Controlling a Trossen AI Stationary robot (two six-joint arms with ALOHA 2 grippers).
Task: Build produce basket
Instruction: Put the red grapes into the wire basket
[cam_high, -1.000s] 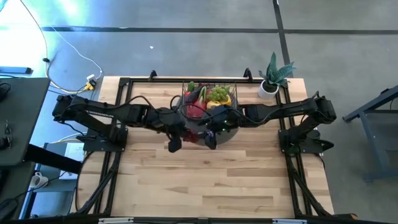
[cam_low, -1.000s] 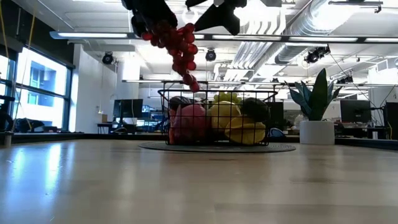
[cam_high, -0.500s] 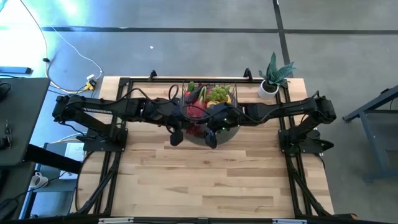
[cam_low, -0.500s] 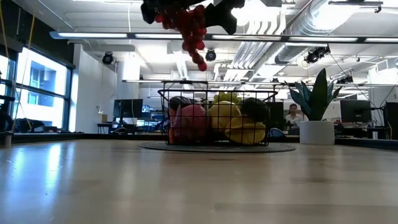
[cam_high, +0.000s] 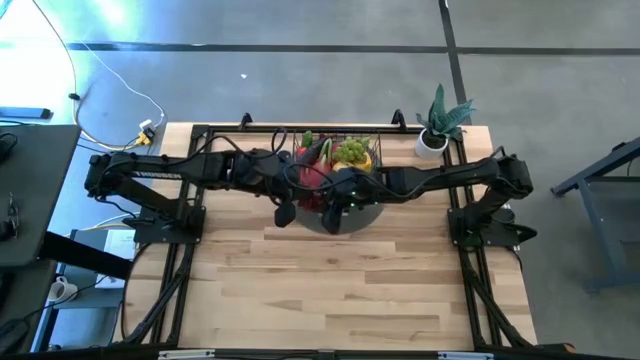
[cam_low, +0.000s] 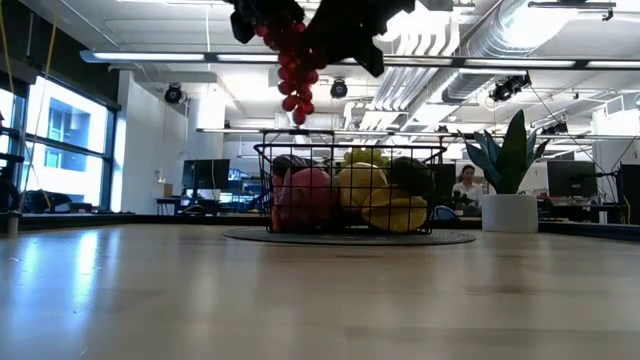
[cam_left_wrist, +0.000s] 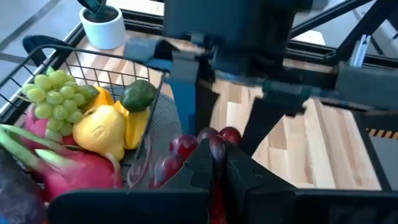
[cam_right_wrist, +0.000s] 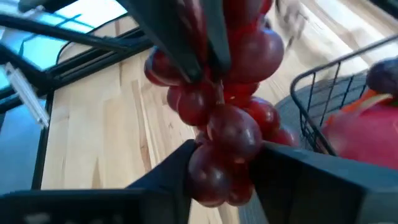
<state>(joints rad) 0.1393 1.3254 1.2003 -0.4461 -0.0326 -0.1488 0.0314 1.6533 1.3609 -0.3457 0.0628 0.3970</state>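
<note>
Above the wooden surface (cam_high: 330, 280) red grapes (cam_low: 293, 72) dangle, soft, loose-jointed; left pincer (cam_left_wrist: 214, 163) clamps the stem; right pincer (cam_right_wrist: 221, 171) is at the bunch's side, grip unclear.

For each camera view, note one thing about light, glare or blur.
High view: bright glare on the floor at upper left. Low view: arms silhouetted against ceiling lights. Left wrist view: the other arm is smeared. Right wrist view: red grapes up close look soft.

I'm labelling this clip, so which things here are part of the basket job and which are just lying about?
In the job:
basket
red grapes, held by the left gripper, above the basket
right gripper at the grapes
dragon fruit, green grapes, yellow fruit in the basket

Lying about:
potted plant
grey disc under the basket
</note>
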